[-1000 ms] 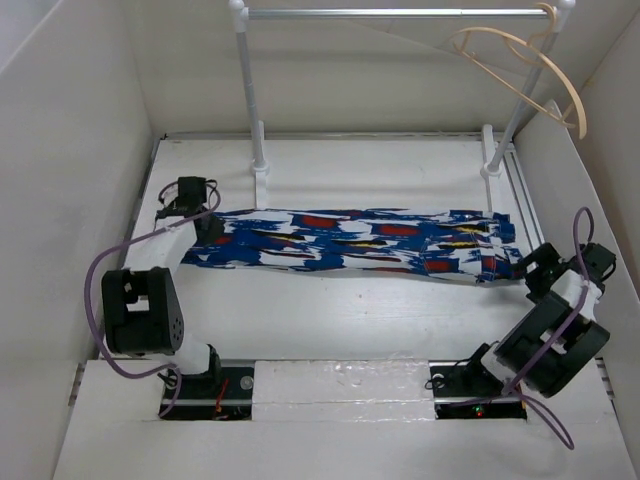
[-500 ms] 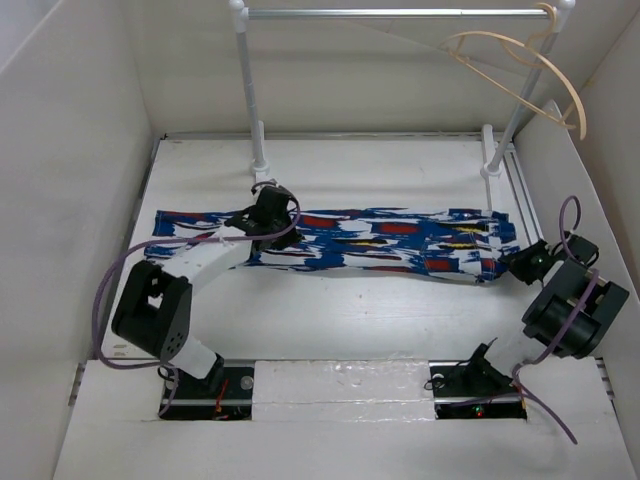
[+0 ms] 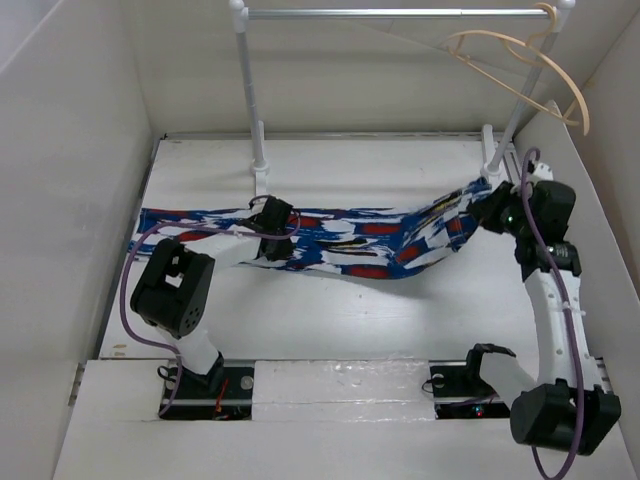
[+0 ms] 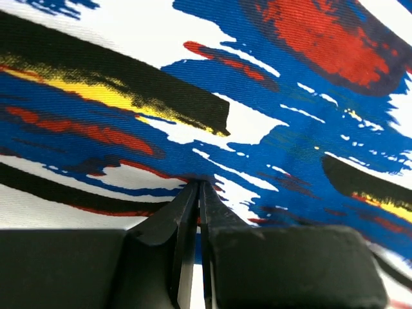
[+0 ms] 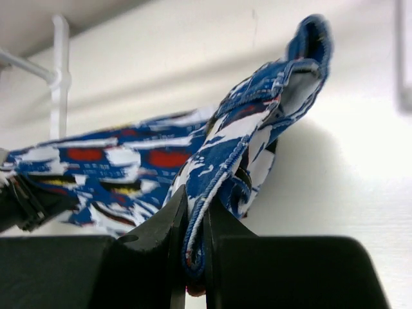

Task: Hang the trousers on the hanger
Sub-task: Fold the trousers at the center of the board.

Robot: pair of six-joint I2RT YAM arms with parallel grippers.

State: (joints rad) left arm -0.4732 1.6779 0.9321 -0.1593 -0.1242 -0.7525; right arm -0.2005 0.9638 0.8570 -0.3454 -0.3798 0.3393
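My right fingers (image 5: 168,223) have just clamped on the near end of the trousers (image 3: 350,245) and lifted it off the tabletop (image 3: 380,320) toward the hanger (image 3: 520,60). The rest lies flat under my closed left fingers (image 4: 170,217). I judge that end not yet ready for threading.

White table (image 3: 350,325) carries the rail (image 3: 400,14) on two posts, trousers (image 3: 350,240) spread flat before it, their end by the right post (image 3: 492,160) raised off the surface.
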